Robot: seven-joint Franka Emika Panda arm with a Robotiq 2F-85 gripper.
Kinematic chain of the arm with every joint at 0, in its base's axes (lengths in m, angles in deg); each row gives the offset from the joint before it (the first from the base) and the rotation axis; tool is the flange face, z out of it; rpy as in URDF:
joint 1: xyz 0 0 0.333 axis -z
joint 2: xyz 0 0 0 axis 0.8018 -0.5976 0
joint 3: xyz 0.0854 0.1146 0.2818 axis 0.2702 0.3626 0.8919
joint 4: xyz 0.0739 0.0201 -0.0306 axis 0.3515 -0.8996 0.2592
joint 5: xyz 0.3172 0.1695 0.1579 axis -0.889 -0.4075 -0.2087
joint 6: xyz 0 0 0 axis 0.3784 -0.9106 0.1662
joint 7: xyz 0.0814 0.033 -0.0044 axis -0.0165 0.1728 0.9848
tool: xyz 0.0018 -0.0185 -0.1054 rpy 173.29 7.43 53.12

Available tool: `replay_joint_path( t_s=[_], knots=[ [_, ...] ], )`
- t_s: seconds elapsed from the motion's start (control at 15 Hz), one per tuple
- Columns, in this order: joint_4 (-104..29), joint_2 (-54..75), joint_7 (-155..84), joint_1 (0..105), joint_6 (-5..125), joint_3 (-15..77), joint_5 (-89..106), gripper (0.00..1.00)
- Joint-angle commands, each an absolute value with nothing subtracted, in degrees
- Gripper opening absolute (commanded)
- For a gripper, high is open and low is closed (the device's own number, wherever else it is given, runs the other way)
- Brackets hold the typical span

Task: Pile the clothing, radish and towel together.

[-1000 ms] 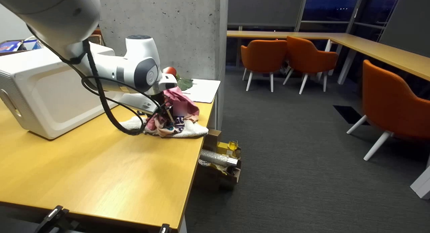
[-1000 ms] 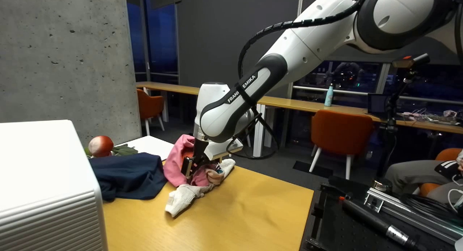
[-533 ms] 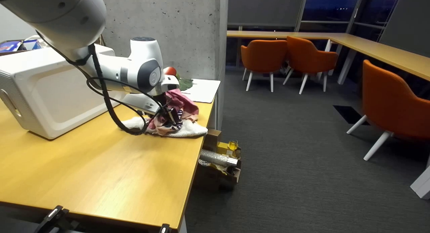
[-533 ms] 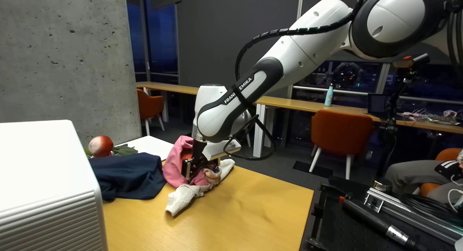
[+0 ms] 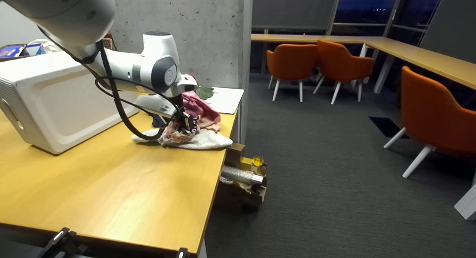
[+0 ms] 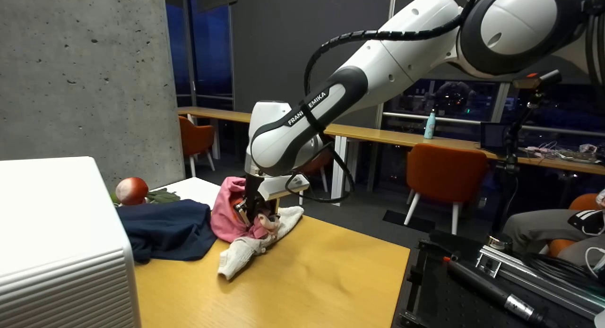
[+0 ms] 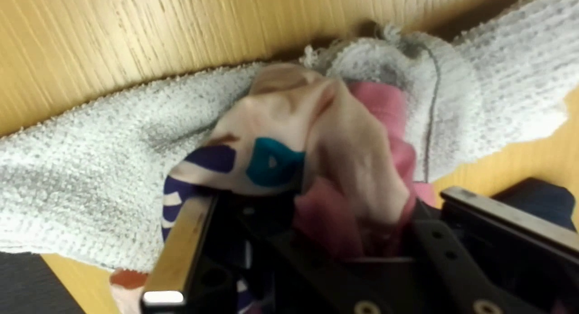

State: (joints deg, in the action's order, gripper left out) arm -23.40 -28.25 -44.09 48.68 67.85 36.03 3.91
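Observation:
The pink clothing (image 6: 226, 219), with a pale printed lining, lies bunched on the white towel (image 6: 238, 258) near the table edge. In the wrist view my gripper (image 7: 337, 214) has a gathered fold of the clothing (image 7: 357, 155) squeezed between its fingers, with the towel (image 7: 90, 187) spread underneath. My gripper (image 5: 187, 122) is low over this heap in both exterior views, pointing down; the cloth partly hides its tips. Farther back, the red and white radish (image 6: 132, 191) with green leaves rests apart from the heap, mostly behind the arm in an exterior view.
A navy cloth (image 6: 172, 231) lies beside the pink clothing, in front of the radish. A large white box-shaped appliance (image 5: 74, 102) stands close to the arm. A white board (image 5: 227, 100) lies at the table's far corner against a concrete pillar (image 6: 85, 82).
My gripper's fingers have come together on the pink clothing. The arm has shifted a little toward the navy cloth, tugging the bunched fabric along.

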Motion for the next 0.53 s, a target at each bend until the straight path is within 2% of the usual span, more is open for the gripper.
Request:
replay_joint_path(
  t_s=[0.0,0.47],
  knots=[
    [-21.7,-25.9,-43.5,48.7,64.6,35.2,3.4,0.03],
    [-18.1,-24.1,-43.8,48.9,61.0,34.1,3.7,0.00]
  ],
)
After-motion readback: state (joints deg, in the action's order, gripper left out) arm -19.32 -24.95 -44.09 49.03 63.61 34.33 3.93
